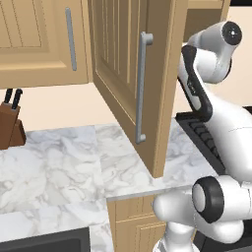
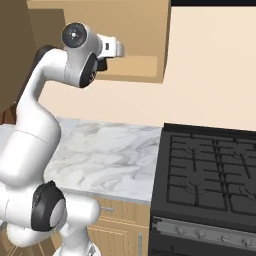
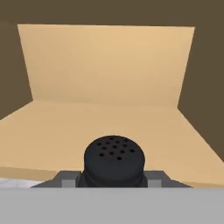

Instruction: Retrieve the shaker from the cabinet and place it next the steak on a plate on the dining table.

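A: What did your gripper (image 3: pixel 113 183) have at that moment?

B: It was clamped on the shaker (image 3: pixel 113 160). In the hand view you saw the dark, perforated top of the shaker sitting right between the finger tips, with a grey pad pressed at each side of it.

A: And where was the shaker, then?

B: At the front edge of the cabinet (image 3: pixel 105 65) shelf. The tan floor and back wall of the cabinet lay beyond it, with darker side walls left and right.

A: Could you see that from the base?

B: In the right base view your arm reached up so that the hand met the lower edge of the cabinet (image 2: pixel 135 35) above the marble counter (image 2: pixel 105 150), beside the black stove (image 2: pixel 210 180). In the left base view the open cabinet door (image 1: pixel 133 74) with its grey bar handle (image 1: pixel 141 88) hid the hand; a knife block (image 1: pixel 11 123) stood at the far left.
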